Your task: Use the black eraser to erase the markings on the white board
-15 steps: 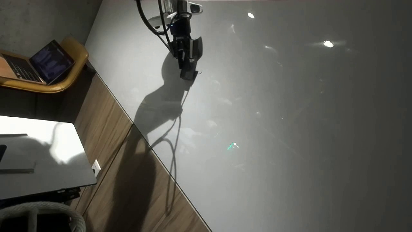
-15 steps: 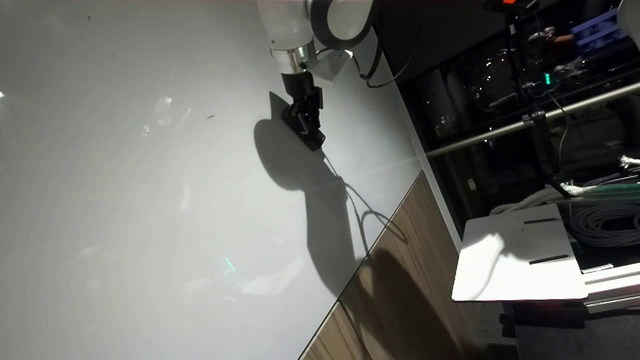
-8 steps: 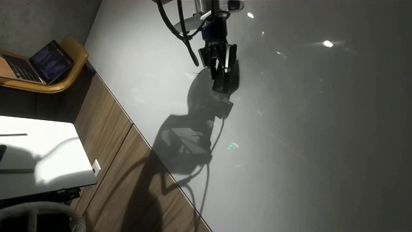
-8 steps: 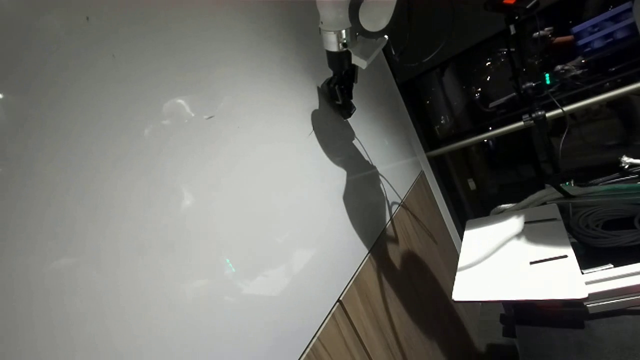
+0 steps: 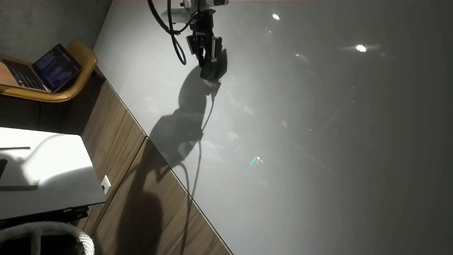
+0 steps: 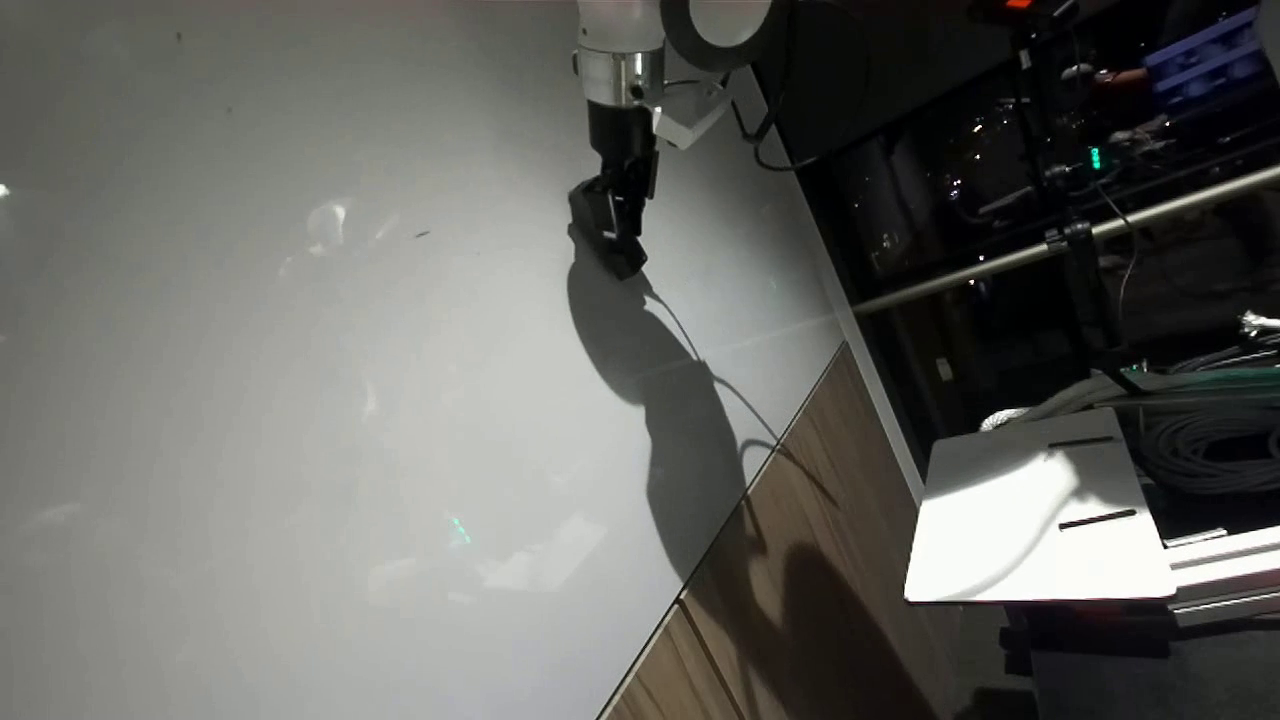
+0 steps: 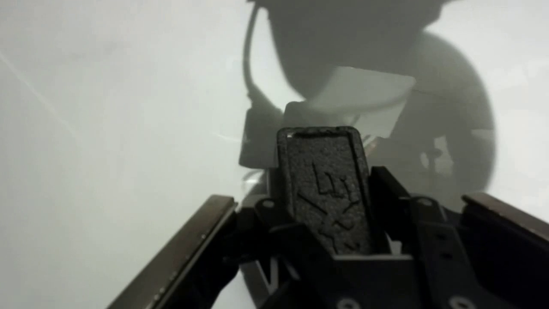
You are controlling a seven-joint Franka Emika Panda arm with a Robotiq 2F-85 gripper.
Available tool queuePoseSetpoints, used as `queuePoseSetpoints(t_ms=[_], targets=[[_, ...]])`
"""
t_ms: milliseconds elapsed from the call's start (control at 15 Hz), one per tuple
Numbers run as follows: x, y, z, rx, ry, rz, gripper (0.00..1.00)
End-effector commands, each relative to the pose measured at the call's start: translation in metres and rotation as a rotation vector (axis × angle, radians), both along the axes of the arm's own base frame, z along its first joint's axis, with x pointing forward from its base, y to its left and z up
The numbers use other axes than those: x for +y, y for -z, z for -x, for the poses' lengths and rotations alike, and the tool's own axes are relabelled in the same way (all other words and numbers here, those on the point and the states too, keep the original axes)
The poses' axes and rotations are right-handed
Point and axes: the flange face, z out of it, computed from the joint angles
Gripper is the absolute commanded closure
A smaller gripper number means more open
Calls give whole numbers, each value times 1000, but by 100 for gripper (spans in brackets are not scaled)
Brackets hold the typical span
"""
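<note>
Grip on black eraser (image 7: 324, 163) kept, place shifted

The black eraser is clamped by the gripper (image 7: 328, 186) at the white board (image 6: 250, 350); whether eraser and board touch cannot be told. In the wrist view the eraser's long axis is pointed up the picture, far end tipped slightly left. Within half a second, both have been moved leftward in both exterior views.

Board eraser (image 7: 326, 167) in hand (image 7: 328, 186); whiteboard (image 5: 318, 148) behind both, contact can't be told. In an exterior view: mark (image 6: 421, 234) on whiteboard, left of hand; rail (image 6: 1000, 266) well right. In an exterior view: laptop (image 5: 56, 67) on chair (image 5: 67, 95), left of hand; panelling (image 5: 113, 120) below-left, carrying wall outlet (image 5: 105, 184); worktop (image 5: 70, 193) further below-left, in front of panelling.
</note>
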Motion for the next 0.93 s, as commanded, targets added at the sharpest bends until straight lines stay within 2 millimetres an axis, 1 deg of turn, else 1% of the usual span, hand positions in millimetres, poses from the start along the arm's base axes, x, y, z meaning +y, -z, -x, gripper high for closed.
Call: queuePoseSetpoints(t_ms=[0,133,200,333,667,867], targets=[[44,-35,-10,-38,-85,20,72],[60,-49,-11,-56,-121,54,72],[63,-53,-11,-58,-132,69,72],[51,-51,-14,-39,-126,95,72],[-6,-26,-24,3,-79,117,72],[-49,-9,-29,35,-35,109,72]])
